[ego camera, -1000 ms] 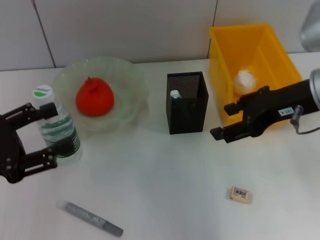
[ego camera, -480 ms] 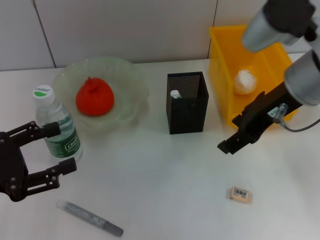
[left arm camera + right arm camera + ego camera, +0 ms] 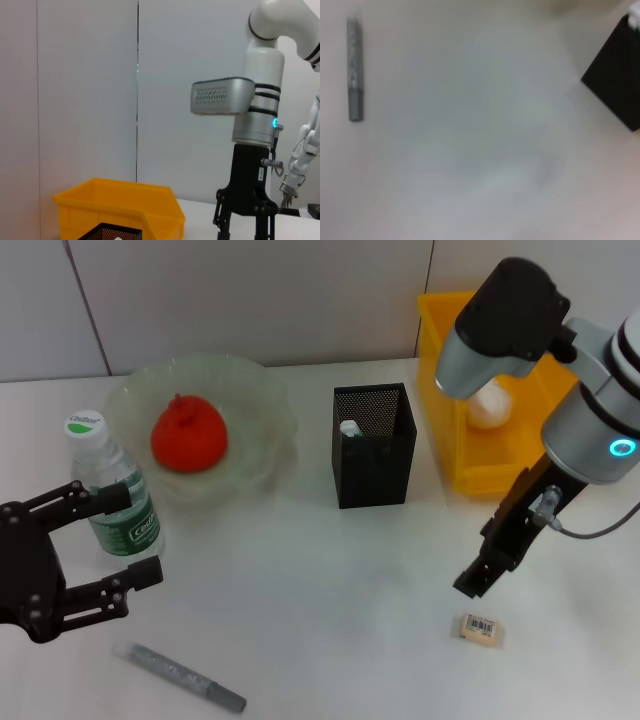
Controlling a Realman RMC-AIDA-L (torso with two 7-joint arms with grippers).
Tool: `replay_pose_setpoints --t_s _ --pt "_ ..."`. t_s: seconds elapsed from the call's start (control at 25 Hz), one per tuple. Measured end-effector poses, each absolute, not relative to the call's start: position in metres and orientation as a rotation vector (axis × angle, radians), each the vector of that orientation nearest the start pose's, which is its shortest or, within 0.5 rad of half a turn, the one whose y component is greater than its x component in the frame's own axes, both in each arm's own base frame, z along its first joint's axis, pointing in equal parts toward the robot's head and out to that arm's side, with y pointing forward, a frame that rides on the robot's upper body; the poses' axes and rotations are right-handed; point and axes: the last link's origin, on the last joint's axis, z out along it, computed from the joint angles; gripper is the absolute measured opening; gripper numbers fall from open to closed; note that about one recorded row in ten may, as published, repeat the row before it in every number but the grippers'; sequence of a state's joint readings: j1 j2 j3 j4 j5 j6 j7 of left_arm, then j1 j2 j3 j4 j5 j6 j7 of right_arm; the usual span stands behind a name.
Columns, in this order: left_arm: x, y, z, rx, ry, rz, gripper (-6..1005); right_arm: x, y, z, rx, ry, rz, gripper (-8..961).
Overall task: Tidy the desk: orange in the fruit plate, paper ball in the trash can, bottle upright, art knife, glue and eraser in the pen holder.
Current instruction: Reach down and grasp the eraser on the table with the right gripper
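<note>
Nearest on the white counter lies the glue, flat and slanting, just below and in front of the left gripper. That gripper's jaws stand apart with nothing between them; the upper finger reaches toward the bottle, which stands upright just beyond the jaws, cap up, and whether finger and bottle touch cannot be told.

On the other side, the eraser lies flat with its barcode sticker up, just below the tip of the right gripper. That gripper points steeply down at the counter and hovers above the eraser without touching it; whether its jaws are apart or together cannot be told from the head view, and the right wrist view shows none of its fingers.

Farther back, between the two grippers, stands the pen holder, upright, with a pale tip showing inside. Beyond the left jaws, behind the bottle, the orange sits in the fruit plate. Beyond the right jaws, the trash can holds the paper ball.
</note>
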State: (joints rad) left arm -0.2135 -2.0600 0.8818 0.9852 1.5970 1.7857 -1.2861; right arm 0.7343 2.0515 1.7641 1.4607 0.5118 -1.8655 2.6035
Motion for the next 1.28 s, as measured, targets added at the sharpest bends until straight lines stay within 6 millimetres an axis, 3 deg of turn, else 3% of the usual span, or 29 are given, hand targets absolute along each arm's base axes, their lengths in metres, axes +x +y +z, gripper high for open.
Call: replay_pose_setpoints --t_s 0.36,1.28 --pt "-0.256 0.267 0.057 -2.655 -0.231 -0.949 786 0.147 0.346 0.007 -2.628 0.833 -0.882 760" --pt "-0.260 0.262 0.051 -2.651 -0.225 -0.961 780 0.159 0.344 -0.030 -2.610 0.812 -0.991 759"
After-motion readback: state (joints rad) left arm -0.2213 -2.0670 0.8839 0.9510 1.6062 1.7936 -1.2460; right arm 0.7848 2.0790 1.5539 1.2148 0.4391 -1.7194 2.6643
